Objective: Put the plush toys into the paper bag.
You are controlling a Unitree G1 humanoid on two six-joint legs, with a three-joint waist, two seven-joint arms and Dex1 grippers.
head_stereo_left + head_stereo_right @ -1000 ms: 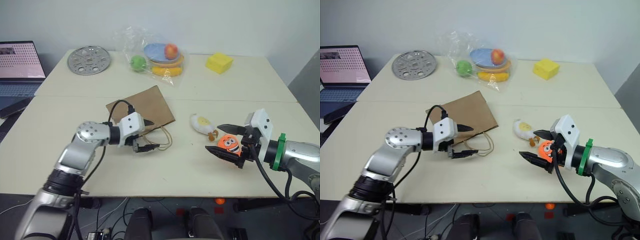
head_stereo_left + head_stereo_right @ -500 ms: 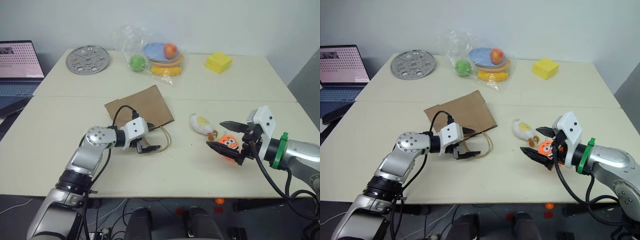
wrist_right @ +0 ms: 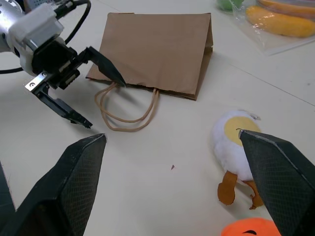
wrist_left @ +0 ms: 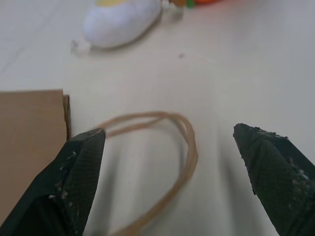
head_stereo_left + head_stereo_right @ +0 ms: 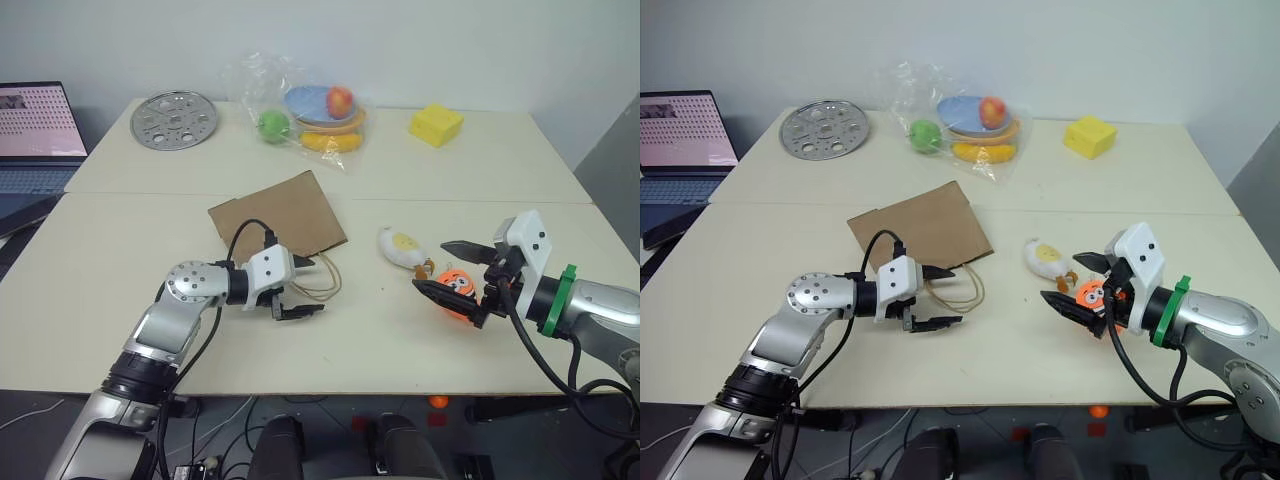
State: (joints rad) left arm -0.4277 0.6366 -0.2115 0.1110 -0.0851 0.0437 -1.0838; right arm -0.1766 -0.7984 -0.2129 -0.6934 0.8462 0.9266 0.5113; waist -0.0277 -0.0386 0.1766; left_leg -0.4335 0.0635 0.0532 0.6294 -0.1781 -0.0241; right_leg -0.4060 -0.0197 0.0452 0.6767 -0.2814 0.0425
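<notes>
**Left gripper drops to the bag's handles**

The paper bag (image 5: 921, 225) lies flat and closed on the table (image 5: 970, 350), its looped handles (image 5: 958, 288) toward the robot. Over the last second the left gripper (image 5: 937, 297) has sunk nearer the tabletop, jaws spread wide astride those loops (nothing pinched yet), so opening the bag looks like the step in hand. The white toy (image 5: 1046, 258) rests just right of the bag. The orange plush toy (image 5: 1095, 295) sits between the right gripper's (image 5: 1077, 283) spread, unclenched fingers.
</notes>
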